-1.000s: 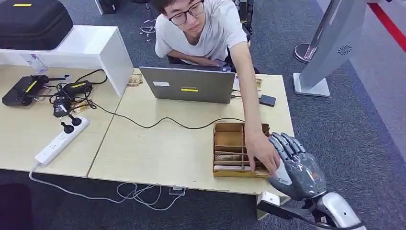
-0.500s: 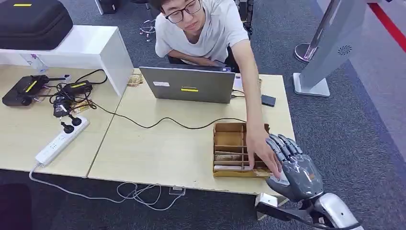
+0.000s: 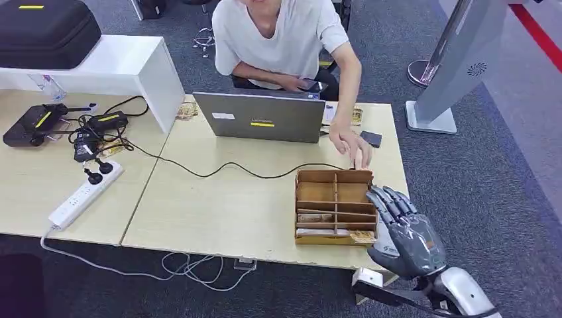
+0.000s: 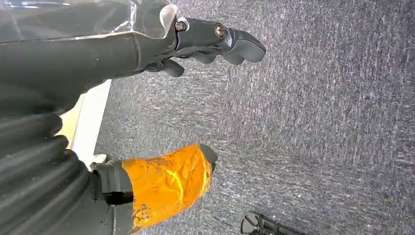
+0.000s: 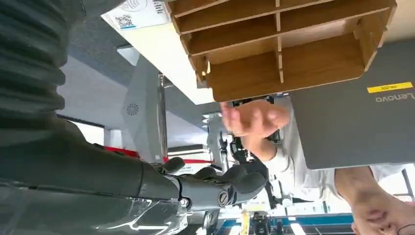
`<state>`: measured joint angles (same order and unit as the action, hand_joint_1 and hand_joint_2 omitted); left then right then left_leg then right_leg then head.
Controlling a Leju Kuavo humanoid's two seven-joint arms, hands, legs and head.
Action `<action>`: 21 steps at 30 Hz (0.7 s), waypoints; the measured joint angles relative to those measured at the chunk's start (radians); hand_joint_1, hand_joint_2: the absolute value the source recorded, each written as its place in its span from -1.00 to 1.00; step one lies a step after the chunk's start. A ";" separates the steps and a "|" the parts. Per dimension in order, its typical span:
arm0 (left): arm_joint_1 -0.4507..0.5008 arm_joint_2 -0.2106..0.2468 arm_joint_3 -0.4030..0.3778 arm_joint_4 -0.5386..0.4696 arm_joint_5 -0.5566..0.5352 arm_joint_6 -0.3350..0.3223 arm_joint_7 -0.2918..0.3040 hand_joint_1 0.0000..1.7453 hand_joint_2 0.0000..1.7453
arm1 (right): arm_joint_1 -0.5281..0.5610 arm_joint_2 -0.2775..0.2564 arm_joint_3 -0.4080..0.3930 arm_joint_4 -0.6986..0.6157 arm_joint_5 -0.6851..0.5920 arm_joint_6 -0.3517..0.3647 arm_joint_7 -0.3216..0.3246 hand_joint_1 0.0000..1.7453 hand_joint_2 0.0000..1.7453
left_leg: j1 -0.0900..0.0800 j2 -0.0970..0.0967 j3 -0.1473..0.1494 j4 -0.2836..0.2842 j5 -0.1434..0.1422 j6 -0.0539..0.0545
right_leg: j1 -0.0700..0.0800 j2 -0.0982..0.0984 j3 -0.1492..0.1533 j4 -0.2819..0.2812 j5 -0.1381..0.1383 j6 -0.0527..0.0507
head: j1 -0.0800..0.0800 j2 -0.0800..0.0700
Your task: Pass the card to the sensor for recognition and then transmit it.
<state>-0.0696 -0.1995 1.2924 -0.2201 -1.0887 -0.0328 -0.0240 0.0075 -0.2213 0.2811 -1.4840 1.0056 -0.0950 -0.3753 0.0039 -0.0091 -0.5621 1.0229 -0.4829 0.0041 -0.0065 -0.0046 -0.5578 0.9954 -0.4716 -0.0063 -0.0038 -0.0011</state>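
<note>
Matt brown wooden card box (image 3: 335, 207), pale smooth wood-look table (image 3: 219, 205), rough grey carpet (image 3: 490, 199)

Person's hand (image 3: 349, 140) withdrawn from wooden divided box (image 3: 335, 207): earlier reaching into near right compartments just beside right robot hand (image 3: 403, 231), now pulled back past box's far edge, in the air near small dark device (image 3: 370, 138) by laptop (image 3: 260, 117). Person's arm no longer stretched across box; box's right compartments now uncovered. Person's torso (image 3: 278, 36) more upright, head gone above frame's top edge. Right robot hand slightly lower and nearer box's right side than a second ago, fingers close together, holding nothing.
</note>
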 joint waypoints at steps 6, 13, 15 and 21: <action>0.000 0.000 0.000 0.000 0.000 0.000 0.000 -1.00 1.00 | 0.011 0.003 0.011 0.009 -0.001 0.017 0.000 -1.00 1.00 | 0.000 0.000 0.000 0.000 0.000 0.000 | 0.000 0.000 0.000 0.000 0.000 0.000 | 0.000 0.000; -0.002 0.000 0.000 0.000 -0.005 0.000 0.002 -1.00 1.00 | 0.042 0.018 0.040 0.050 -0.018 0.016 0.000 -1.00 1.00 | 0.000 0.000 0.000 0.000 0.000 0.000 | 0.000 0.000 0.000 0.000 0.000 0.000 | 0.000 0.000; -0.002 0.000 0.000 0.000 -0.006 0.000 0.002 -1.00 1.00 | 0.045 0.022 0.045 0.061 -0.018 0.014 0.003 -1.00 1.00 | 0.000 0.000 0.000 0.000 0.000 0.000 | 0.000 0.000 0.000 0.000 0.000 0.000 | 0.000 0.000; -0.002 0.000 0.000 0.000 -0.012 -0.001 0.002 -1.00 1.00 | 0.044 0.034 0.056 0.093 -0.011 0.008 0.016 -1.00 1.00 | 0.000 0.000 0.000 0.000 0.000 0.000 | 0.000 0.000 0.000 0.000 0.000 0.000 | 0.000 0.000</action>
<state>-0.0716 -0.1991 1.2924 -0.2201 -1.1009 -0.0336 -0.0225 0.0519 -0.1869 0.3369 -1.3908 0.9949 -0.0870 -0.3597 0.0040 -0.0092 -0.5623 1.0228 -0.4829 0.0041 -0.0065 -0.0049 -0.5577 0.9954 -0.4717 -0.0062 -0.0038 -0.0011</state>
